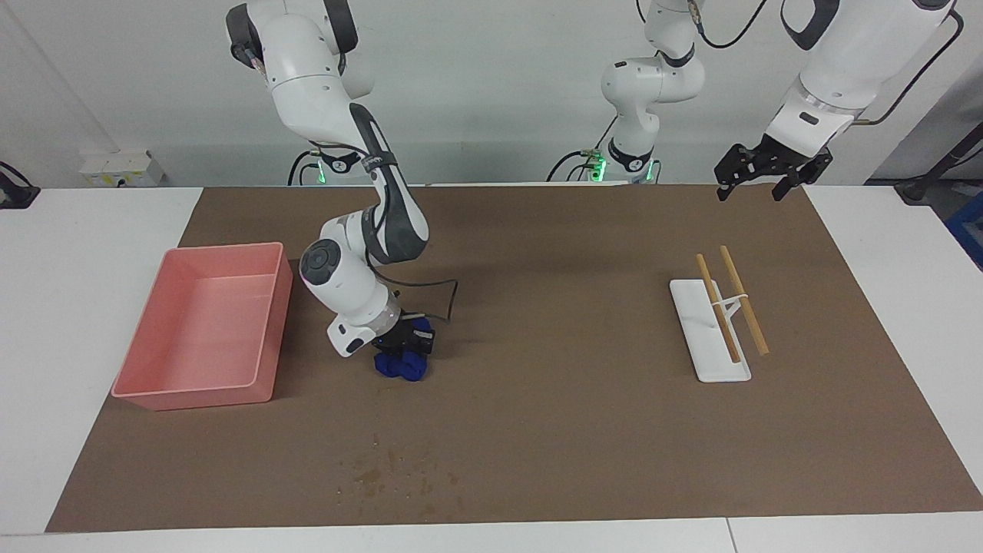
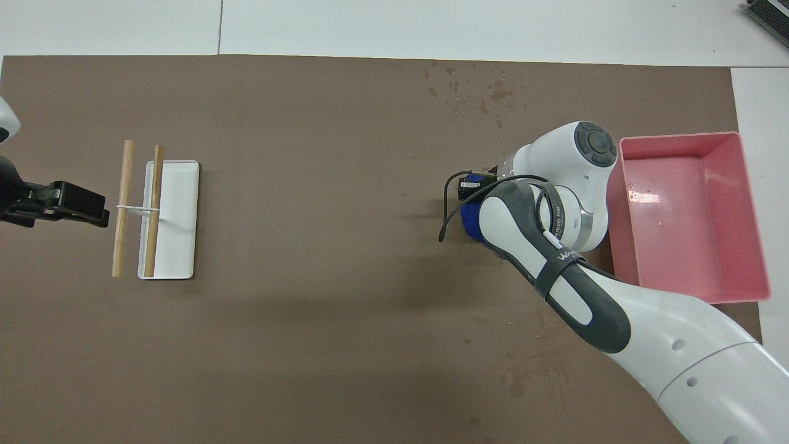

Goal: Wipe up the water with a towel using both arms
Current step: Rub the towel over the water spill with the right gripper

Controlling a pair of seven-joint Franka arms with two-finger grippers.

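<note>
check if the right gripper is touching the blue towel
Touching. In the facing view the right gripper is shut on the towel, whose blue cloth bunches right under the black fingers on the mat, with no gap between them.

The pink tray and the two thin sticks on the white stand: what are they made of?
The pink rectangular tray looks like moulded plastic: smooth, slightly glossy walls with rounded corners. The two thin tan sticks look like bare wood or bamboo: matt and pale. The white stand seems plastic too.
</note>
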